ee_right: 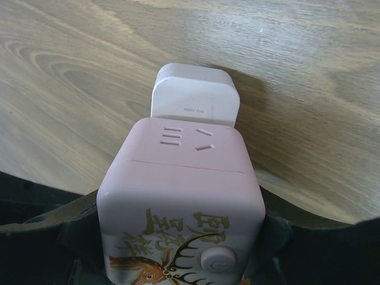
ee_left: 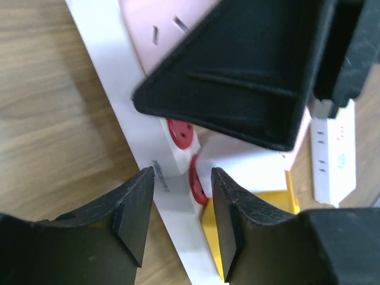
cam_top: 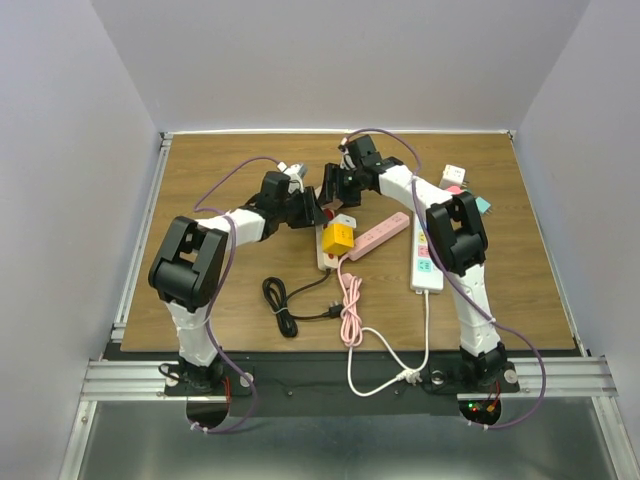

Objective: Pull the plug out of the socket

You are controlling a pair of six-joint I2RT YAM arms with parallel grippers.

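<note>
A pink cube plug with a deer print sits over the far end of a white power strip. My right gripper is shut on the cube's two sides; whether the cube's pins are still in the strip is hidden. In the top view the right gripper is over the strip's far end. My left gripper is open and straddles the strip beside its red switches, just in front of the pink cube. In the top view the left gripper is close beside the right one.
A yellow cube is plugged into the same strip, right by my left gripper's right finger. A pink strip with a pink cable, another white strip and a coiled black cable lie nearby. Small adapters lie at the back right.
</note>
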